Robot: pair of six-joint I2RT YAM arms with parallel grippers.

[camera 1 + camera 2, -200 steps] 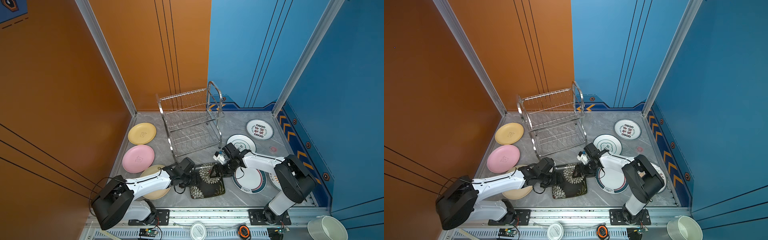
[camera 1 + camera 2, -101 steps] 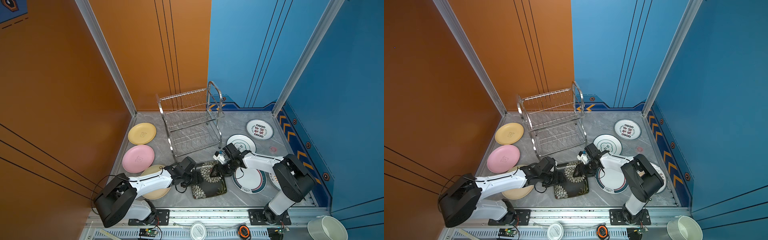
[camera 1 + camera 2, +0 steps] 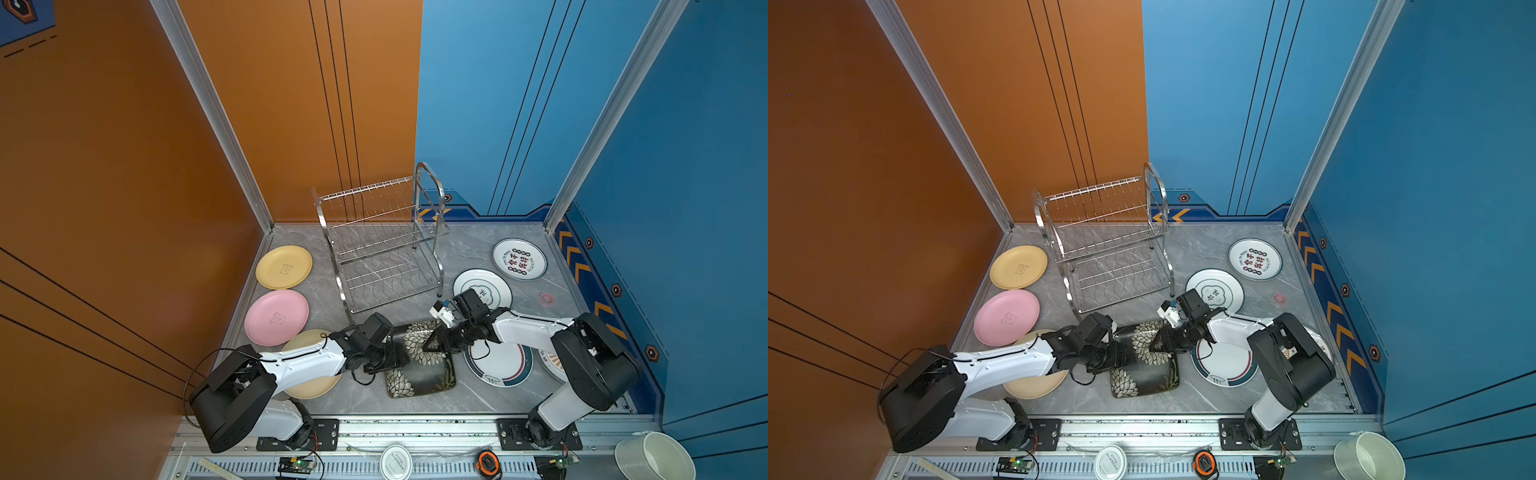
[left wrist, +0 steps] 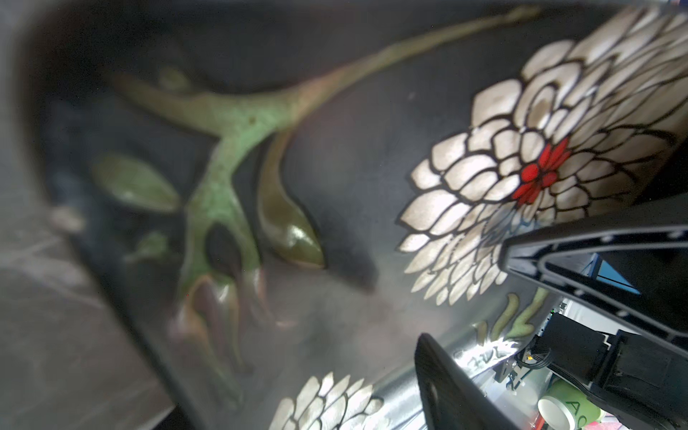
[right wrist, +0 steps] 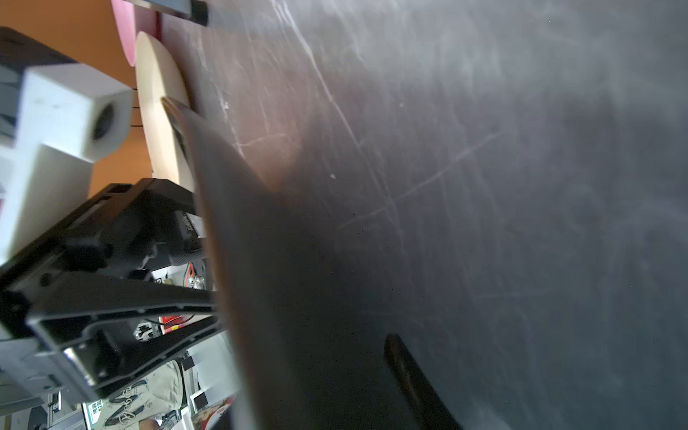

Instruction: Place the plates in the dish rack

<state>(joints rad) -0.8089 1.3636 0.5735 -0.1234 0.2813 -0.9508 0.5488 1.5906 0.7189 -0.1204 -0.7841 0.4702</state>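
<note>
The black square floral plate (image 3: 419,376) (image 3: 1144,378) lies at the front middle, its far edge tipped up between both grippers. My left gripper (image 3: 397,353) is open at its left side; one finger (image 4: 446,383) rests over the flowered face (image 4: 335,167). My right gripper (image 3: 432,345) straddles the right edge, with one finger (image 5: 409,372) under the plate's dark underside (image 5: 298,298) and the other hidden. Yellow (image 3: 284,267), pink (image 3: 276,318) and beige (image 3: 316,386) plates lie at the left. Several white plates (image 3: 519,259) (image 3: 484,286) (image 3: 498,365) lie at the right. The dish rack (image 3: 382,245) stands empty behind.
Orange and blue walls close in the tabletop on three sides. A white bucket (image 3: 654,457), a small round lid (image 3: 395,461) and an orange tape measure (image 3: 487,462) sit past the front rail. A small pink spot (image 3: 546,297) marks the table at the right.
My right gripper's jaws have narrowed around the black plate's right edge. The plate has slid slightly to the right. The left arm has barely moved.
</note>
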